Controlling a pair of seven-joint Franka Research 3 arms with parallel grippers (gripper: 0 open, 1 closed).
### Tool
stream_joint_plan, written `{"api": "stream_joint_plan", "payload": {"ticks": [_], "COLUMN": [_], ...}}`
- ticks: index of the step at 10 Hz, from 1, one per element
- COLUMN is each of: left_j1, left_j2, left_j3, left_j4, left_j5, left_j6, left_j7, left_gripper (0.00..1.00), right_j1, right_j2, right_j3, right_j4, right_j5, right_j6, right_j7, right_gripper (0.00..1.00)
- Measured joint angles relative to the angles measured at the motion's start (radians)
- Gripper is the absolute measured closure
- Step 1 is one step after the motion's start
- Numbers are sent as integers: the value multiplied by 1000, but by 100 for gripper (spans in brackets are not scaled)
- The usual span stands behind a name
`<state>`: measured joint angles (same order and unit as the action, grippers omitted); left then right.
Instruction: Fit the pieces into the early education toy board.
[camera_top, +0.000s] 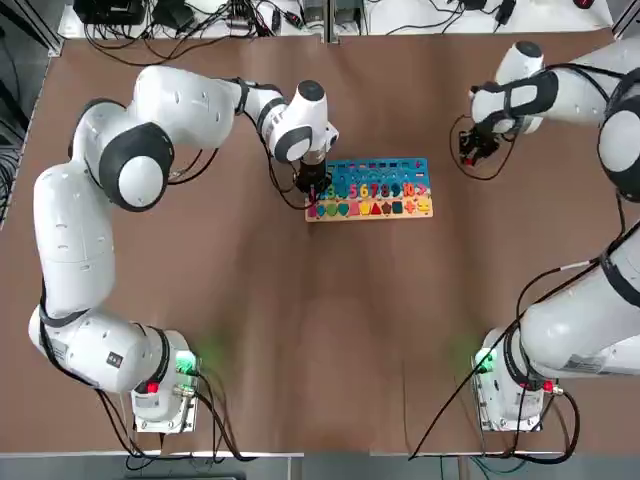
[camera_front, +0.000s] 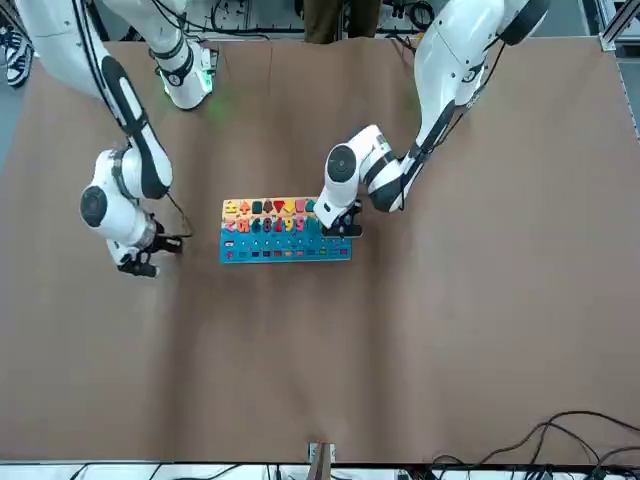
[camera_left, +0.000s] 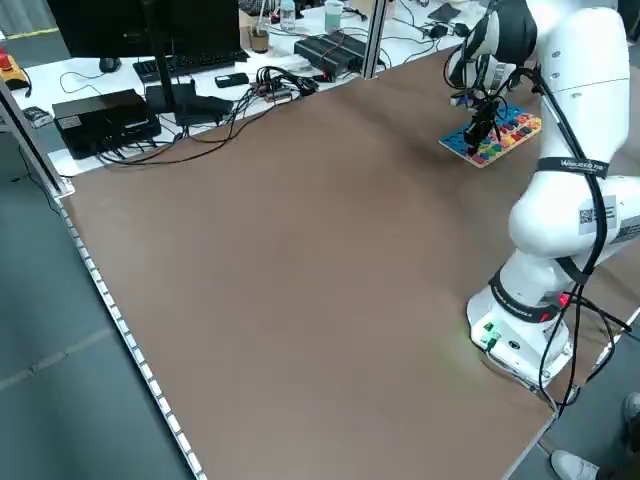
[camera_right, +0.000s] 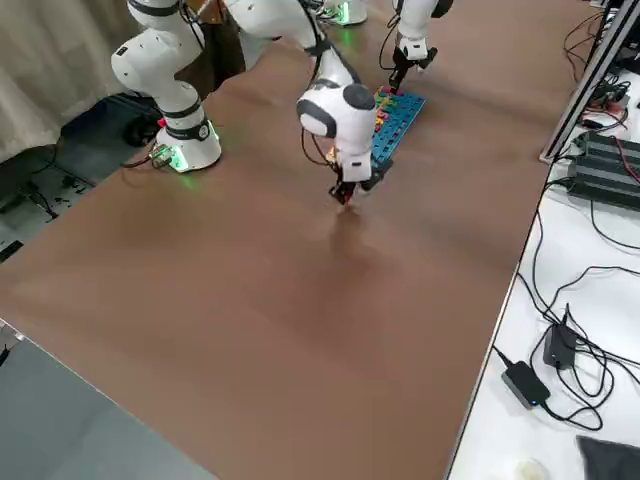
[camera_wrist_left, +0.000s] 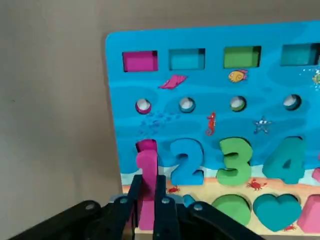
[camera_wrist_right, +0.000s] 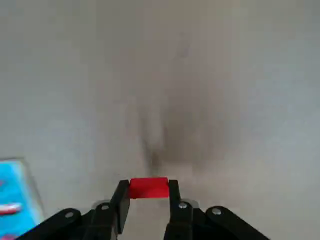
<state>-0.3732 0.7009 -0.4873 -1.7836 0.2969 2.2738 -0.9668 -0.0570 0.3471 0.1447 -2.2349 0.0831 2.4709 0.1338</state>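
The toy board (camera_top: 372, 170) lies mid-table, blue on top with coloured numerals and a wooden strip of shapes; it also shows as the board (camera_front: 285, 246) and the board (camera_wrist_left: 220, 115). My left gripper (camera_top: 312, 190) hangs over the board's left end, shut on a pink "1" piece (camera_wrist_left: 147, 172) that stands at the "1" slot. My right gripper (camera_top: 470, 150) is to the right of the board, a little above the table, shut on a small red piece (camera_wrist_right: 148, 188).
Brown table (camera_top: 300, 330) spreads wide around the board. Cables and electronics (camera_left: 120, 110) line the far edge. Both arm bases (camera_top: 160, 385) stand at the near edge.
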Motion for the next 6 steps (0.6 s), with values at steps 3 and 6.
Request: {"api": "stream_joint_plan", "payload": {"ticks": [3,6], "left_j1": [1,2], "left_j2": [3,14], "left_j3": [4,7], "left_j4": [7,18], "left_j5": [0,0], "left_j6": [1,2], "left_j7": [4,4], "left_gripper": [87,87], "right_j1": [111,199], "right_j2": [-4,-4], "right_j3": [29,31], "right_j4": [-1,-4], "right_j5": [18,19], "right_j6": [-8,-8], "right_j7": [84,172], "right_gripper": [64,64]}}
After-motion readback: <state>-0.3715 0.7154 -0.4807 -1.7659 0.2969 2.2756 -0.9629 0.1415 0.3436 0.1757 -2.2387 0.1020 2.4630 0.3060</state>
